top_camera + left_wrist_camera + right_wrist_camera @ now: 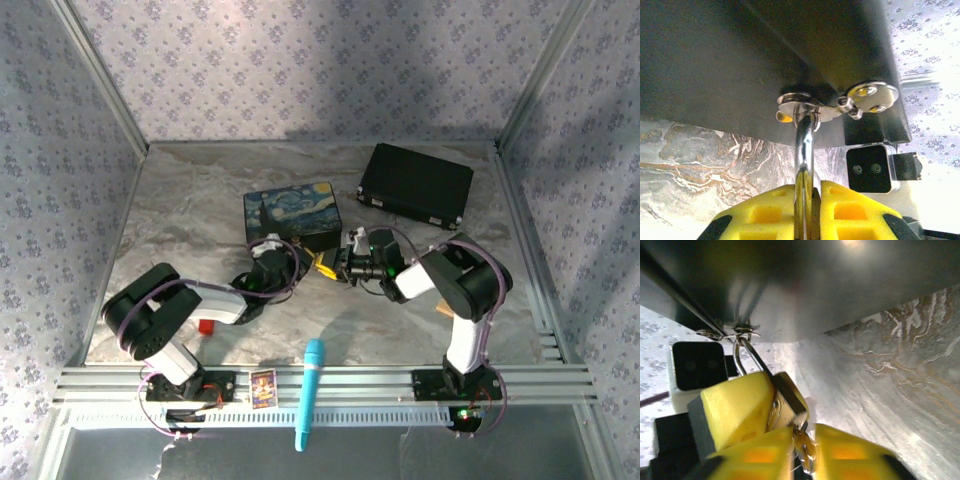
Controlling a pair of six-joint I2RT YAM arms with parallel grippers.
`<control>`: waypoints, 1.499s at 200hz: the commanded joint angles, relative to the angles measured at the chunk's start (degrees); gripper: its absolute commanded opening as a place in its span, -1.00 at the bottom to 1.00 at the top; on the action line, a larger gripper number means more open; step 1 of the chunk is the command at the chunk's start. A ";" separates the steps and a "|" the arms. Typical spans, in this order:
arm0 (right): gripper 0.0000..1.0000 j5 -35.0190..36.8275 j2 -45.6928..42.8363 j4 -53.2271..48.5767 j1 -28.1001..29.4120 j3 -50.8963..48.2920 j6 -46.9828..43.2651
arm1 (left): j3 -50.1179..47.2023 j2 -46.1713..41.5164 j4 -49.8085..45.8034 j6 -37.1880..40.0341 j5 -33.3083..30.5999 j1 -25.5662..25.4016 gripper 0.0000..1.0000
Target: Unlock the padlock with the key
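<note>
The brass padlock hangs by its thin silver shackle from the latch of the starry-night tin. My left gripper is shut on the padlock, and the shackle rises from between its yellow pads to the latch. One of those pads lies against the lock's side. My right gripper is opening around the small silvery key, whose tip meets the lock's bottom end. In the top view the left gripper and right gripper meet in front of the tin.
A black case lies at the back right. A red block sits by the left arm and a tan block by the right arm. A blue pen and a small card rest on the front rail.
</note>
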 commanded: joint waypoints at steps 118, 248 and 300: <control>0.83 34.32 -26.94 -65.70 12.29 9.44 -66.74 | 3.82 -3.46 -16.43 -8.68 6.64 -2.35 -1.00; -0.24 41.94 -17.02 -49.45 19.46 9.53 -79.11 | 5.83 -5.68 -22.43 -7.28 8.18 -2.36 -1.00; -0.53 40.13 -15.45 -46.81 18.71 8.41 -79.24 | 6.01 -7.01 -22.86 -6.03 9.06 -2.32 -1.00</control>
